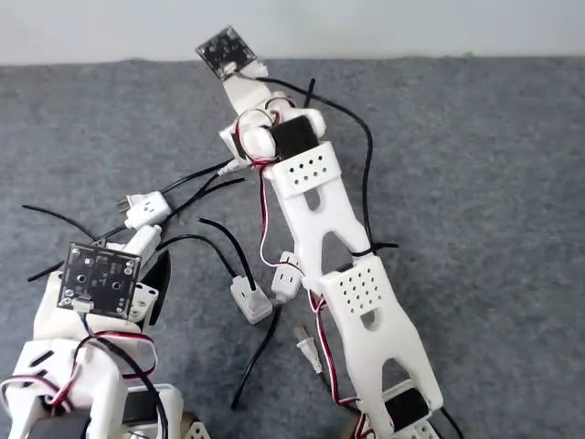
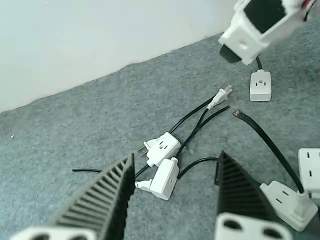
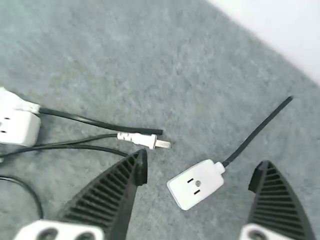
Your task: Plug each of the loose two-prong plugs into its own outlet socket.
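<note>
at the lower left of the high view the left gripper [image 2: 176, 160] is part open and holds nothing, just short of a white socket [image 2: 163, 181] with a second socket [image 2: 162, 147] right beside it. in mid-frame a centre socket [image 1: 251, 300] and a loose plug [image 1: 306, 347] lie apart. toward upper centre the right gripper [image 3: 202, 166] gapes wide over a far socket [image 3: 195, 186], with a slim plug [image 3: 142, 140] near it. my worry is that a closing finger catches the black cord [image 3: 256, 132] and drags that socket askew.
</note>
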Tool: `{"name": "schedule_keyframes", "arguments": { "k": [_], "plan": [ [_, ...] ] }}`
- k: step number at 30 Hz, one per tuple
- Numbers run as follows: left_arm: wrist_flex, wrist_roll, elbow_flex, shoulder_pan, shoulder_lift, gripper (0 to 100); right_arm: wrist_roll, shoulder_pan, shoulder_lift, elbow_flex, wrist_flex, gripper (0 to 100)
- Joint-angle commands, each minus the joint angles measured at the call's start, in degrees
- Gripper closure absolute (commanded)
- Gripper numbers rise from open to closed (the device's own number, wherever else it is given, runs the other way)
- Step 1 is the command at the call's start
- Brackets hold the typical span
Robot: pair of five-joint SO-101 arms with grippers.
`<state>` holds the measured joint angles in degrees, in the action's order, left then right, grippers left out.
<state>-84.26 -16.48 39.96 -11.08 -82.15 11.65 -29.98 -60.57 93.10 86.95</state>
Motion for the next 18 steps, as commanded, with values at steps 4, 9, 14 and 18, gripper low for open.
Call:
{"name": "schedule_keyframes", "arguments": {
  "k": [4,9,14,18],
  "plan": [
    [0.97,-0.88,-0.84,-0.18,0.7,74,-0.44,1.54,11.65,3.25,3.3,66.7],
    [0.97,-0.88,-0.84,-0.18,0.7,74,-0.44,5.49,13.58,3.25,3.12,66.8],
    [0.97,-0.88,-0.75,-0.18,0.7,74,-0.26,8.92,10.77,3.08,2.24,66.9],
    [0.97,-0.88,-0.66,-0.18,0.7,74,-0.26,8.92,10.24,3.16,2.33,67.0]
  ]
}}
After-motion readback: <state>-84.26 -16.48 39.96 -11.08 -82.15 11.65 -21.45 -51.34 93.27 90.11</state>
